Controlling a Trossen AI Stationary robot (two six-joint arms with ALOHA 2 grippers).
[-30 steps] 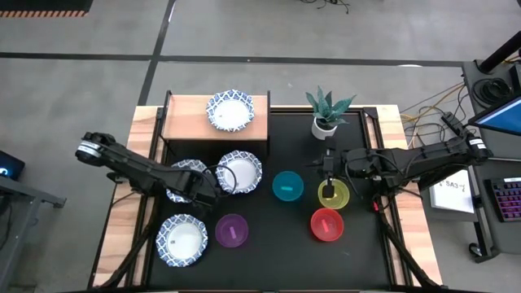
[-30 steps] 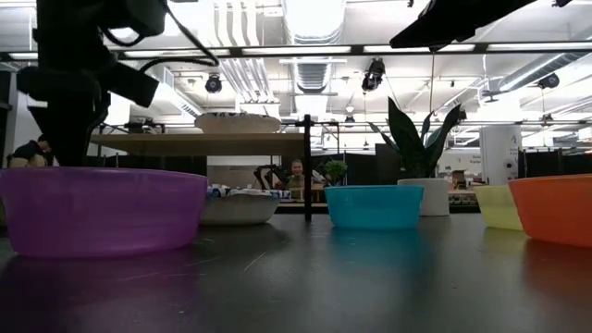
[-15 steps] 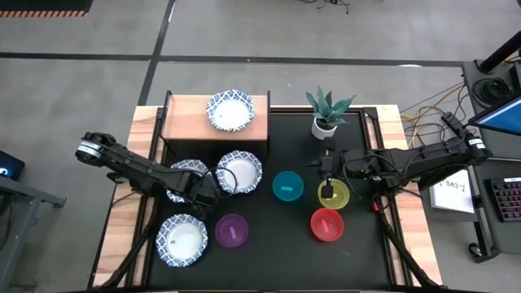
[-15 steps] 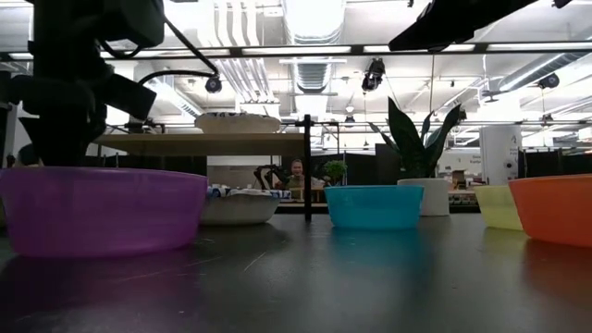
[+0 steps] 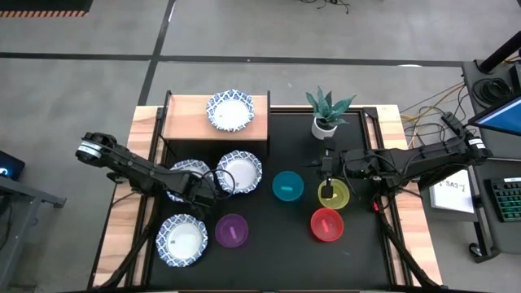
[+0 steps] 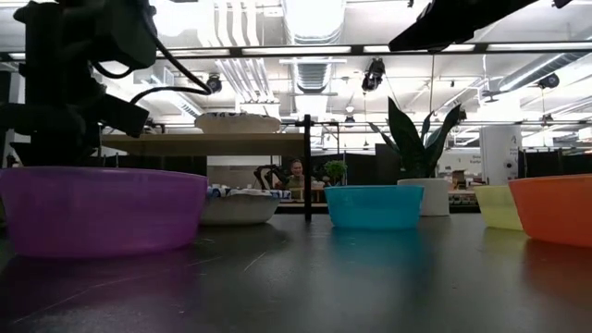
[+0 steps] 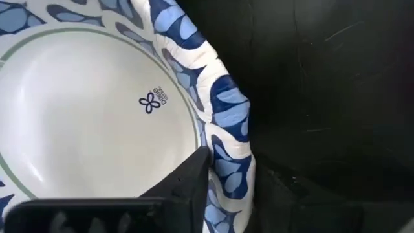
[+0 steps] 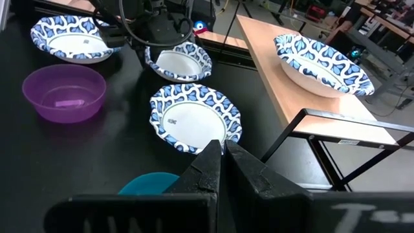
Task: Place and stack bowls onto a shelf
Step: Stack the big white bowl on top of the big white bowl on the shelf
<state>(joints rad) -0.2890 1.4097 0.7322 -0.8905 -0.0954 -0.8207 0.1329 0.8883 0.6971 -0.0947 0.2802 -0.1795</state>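
Observation:
The shelf [image 5: 187, 122] stands at the table's far left and carries one patterned bowl [image 5: 230, 110]. Three more patterned bowls rest on the table: one under my left gripper [image 5: 181, 181], one beside it [image 5: 242, 171], and one near the front [image 5: 181, 240]. The small blue [image 5: 287, 185], yellow [image 5: 333, 195] and red bowls sit to the right, the purple one beside the front patterned bowl. My left gripper [image 5: 201, 189] is open at the first bowl's right rim, one finger [image 7: 191, 184] inside and the other outside. My right gripper [image 8: 223, 162] is shut, hovering over the yellow bowl. My left gripper comes from above and straddles the bowl's right rim [image 7: 231, 139], with one finger inside the bowl and one outside. I cannot tell whether the fingers touch the rim. The bowl sits flat on the table.
A white pot with a green plant [image 5: 326, 114] stands at the far edge, right of the shelf. The shelf's dark legs [image 8: 304, 139] stand close to the middle patterned bowl [image 8: 194, 116]. Bare black table [image 5: 277, 260] lies along the near edge.
In the low view my left arm has sunk a little toward the patterned bowl. The bowls and my right arm have kept still.

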